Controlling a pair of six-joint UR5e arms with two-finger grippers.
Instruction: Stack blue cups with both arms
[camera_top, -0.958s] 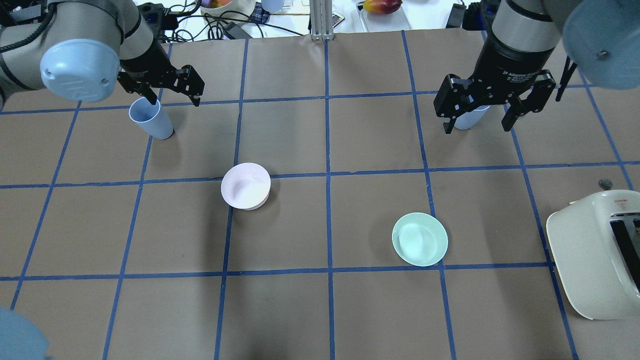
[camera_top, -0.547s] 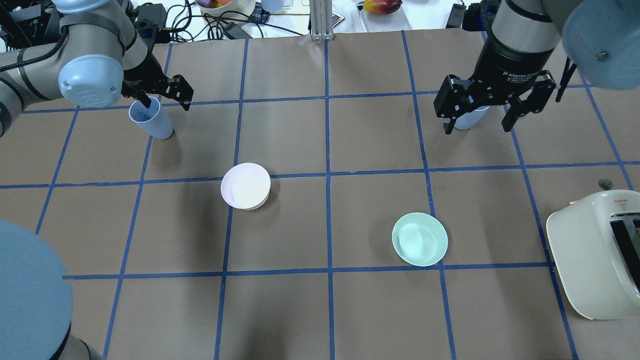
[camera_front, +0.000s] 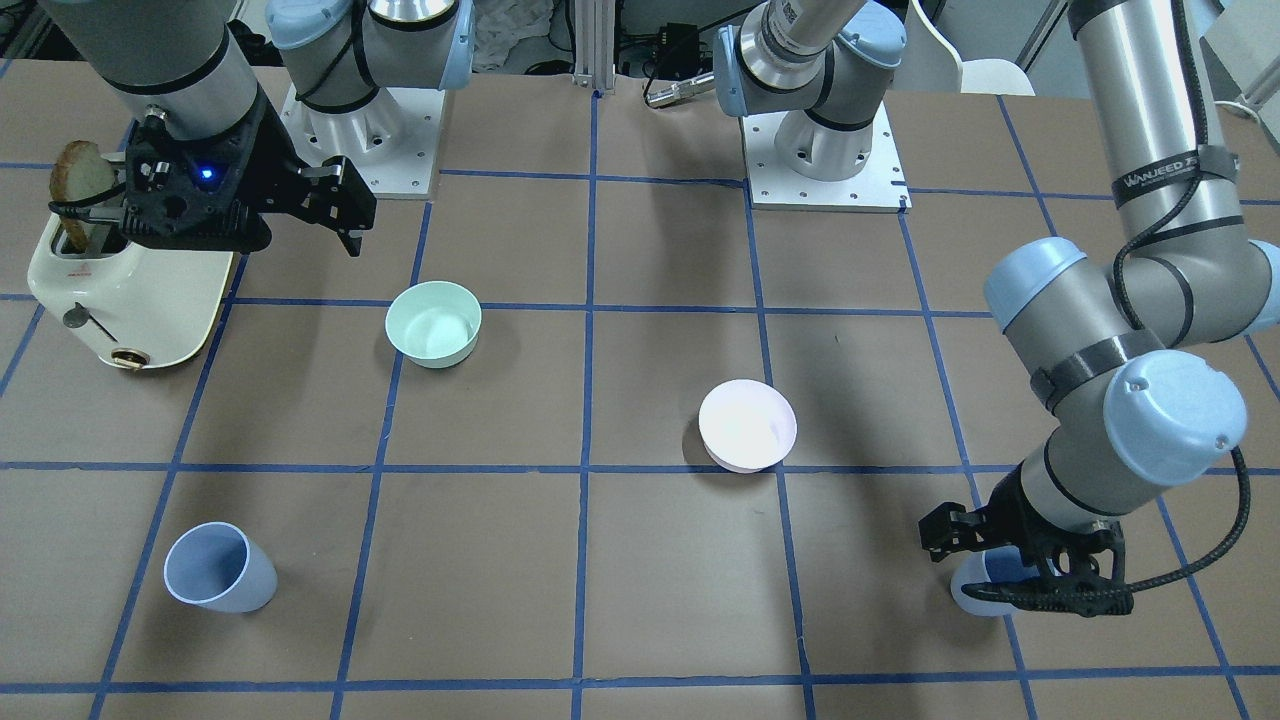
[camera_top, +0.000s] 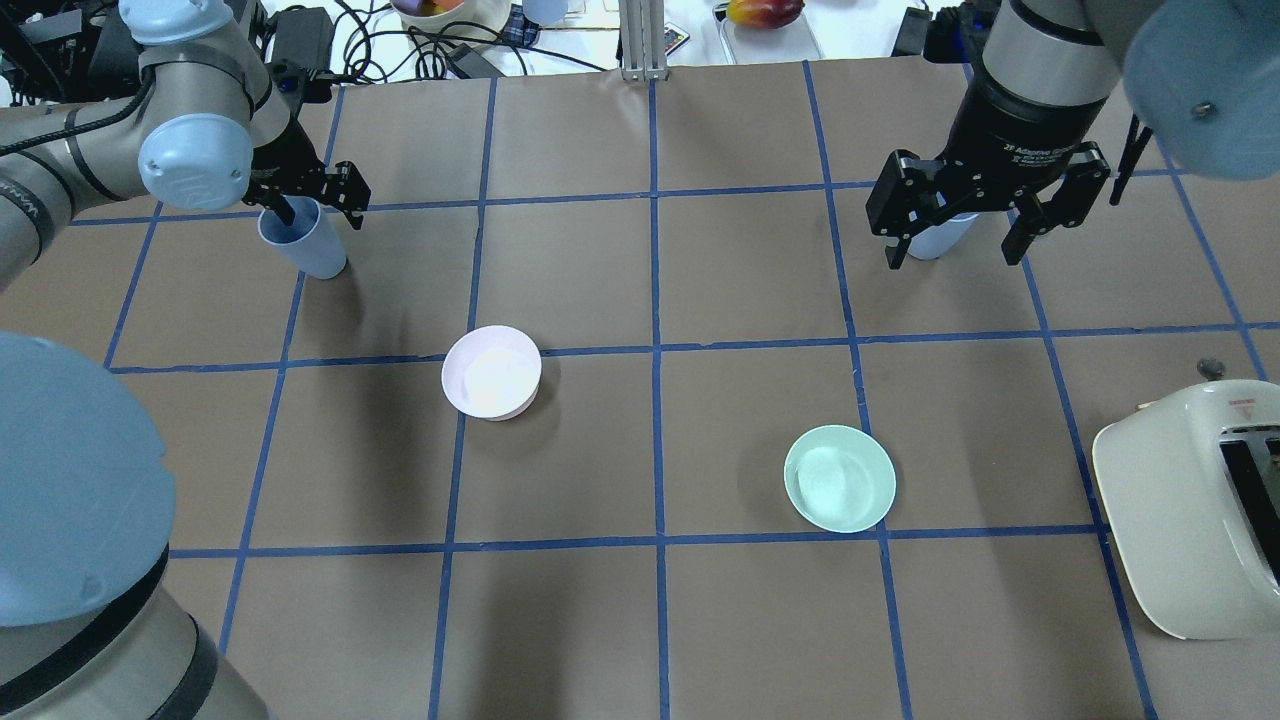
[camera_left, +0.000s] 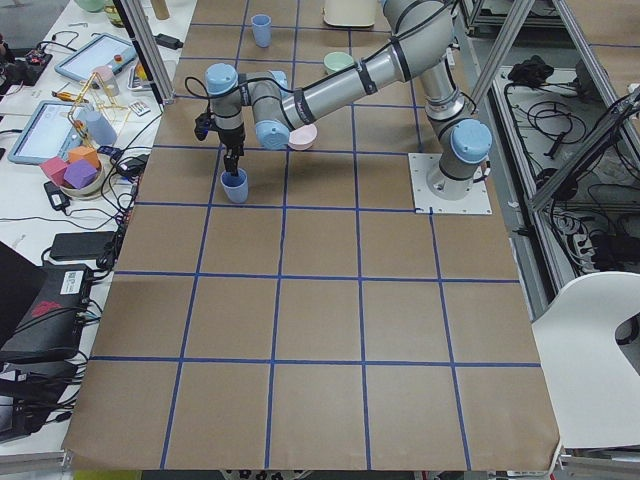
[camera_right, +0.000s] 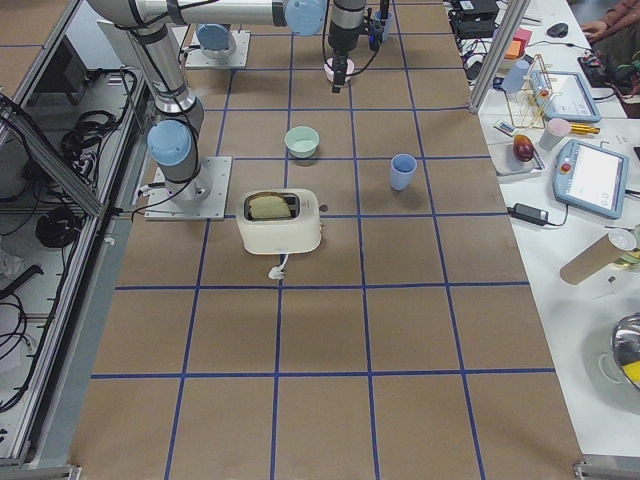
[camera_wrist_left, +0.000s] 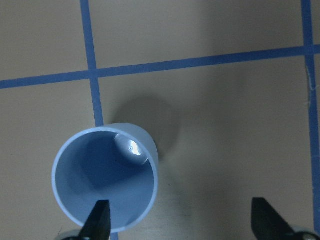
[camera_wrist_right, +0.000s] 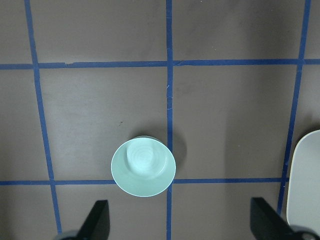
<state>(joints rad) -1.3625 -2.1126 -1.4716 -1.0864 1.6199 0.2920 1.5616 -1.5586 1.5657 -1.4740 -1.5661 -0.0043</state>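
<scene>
Grasp geometry: left gripper (camera_top: 320, 207), jaws apart, straddles the wall of the upright left blue cup (camera_top: 308, 248) on the table's (camera_top: 560, 280) far side, one finger (camera_wrist_left: 100, 221) over the mouth, how deep can't be told; light, stiff, slick plastic probably favours a gentle pinch below the rim; right gripper (camera_top: 953, 247) hangs likewise spread, high above, right blue cup (camera_front: 222, 572) untouched.

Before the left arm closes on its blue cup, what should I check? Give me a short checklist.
1. Left gripper open: ok.
2. One finger over the mouth of the cup, the other outside its wall: ok.
3. This cup upright: ok.
4. Right gripper open: ok.
5. Right gripper above the second cup: not ok, it looks down on the green bowl.
6. Finger depth inside the cup: cannot tell.
</scene>
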